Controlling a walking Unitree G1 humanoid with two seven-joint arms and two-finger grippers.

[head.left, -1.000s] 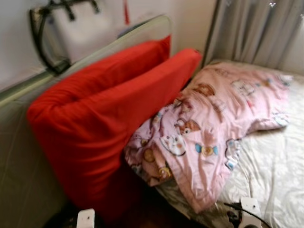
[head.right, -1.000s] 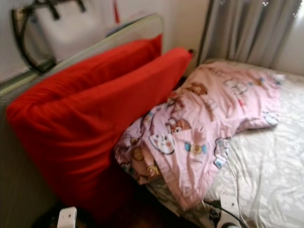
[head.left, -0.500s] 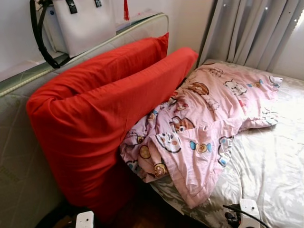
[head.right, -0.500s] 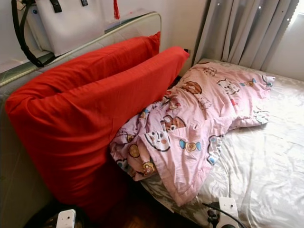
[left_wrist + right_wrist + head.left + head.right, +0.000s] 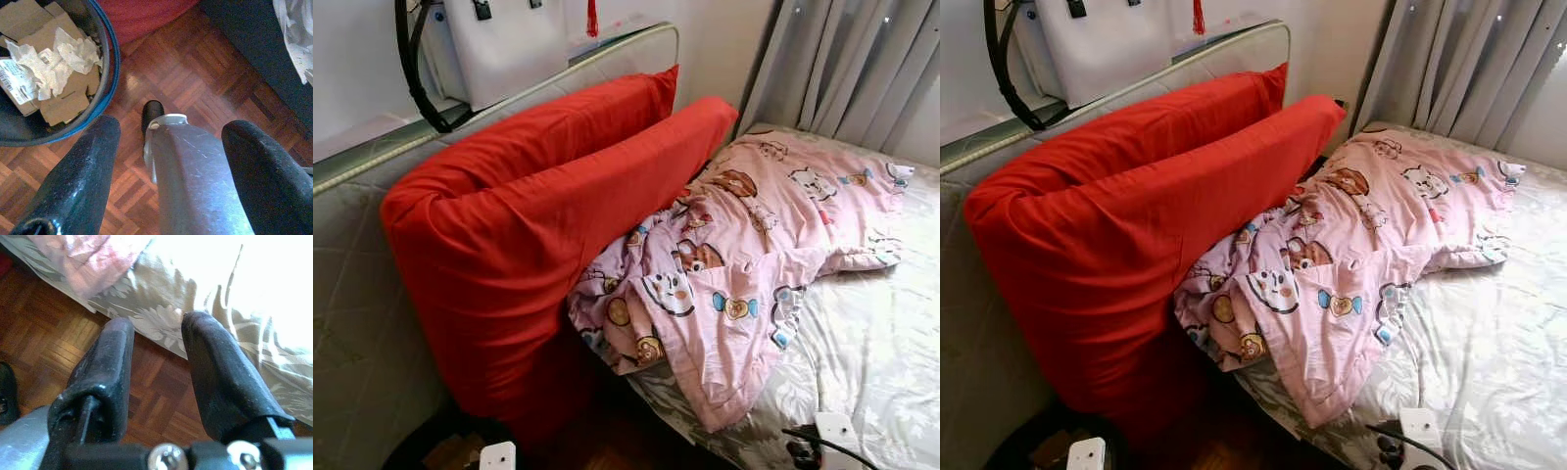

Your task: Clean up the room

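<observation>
Bedding is lying crumpled: the pink quilt (image 5: 754,255) is slumping against the red pillows (image 5: 538,225) on the bed (image 5: 891,333). We are judging it soft and light, best pinched at its hanging corner. Left gripper (image 5: 171,161) and right gripper (image 5: 156,367) are hanging empty, fingers apart.

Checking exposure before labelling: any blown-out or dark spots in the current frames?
Right wrist view: the bedsheet is blown out to white beside the right gripper. Eye views: sharp; the floor under the red cushion is in deep shadow. Left wrist view: evenly lit, bin clear.
</observation>
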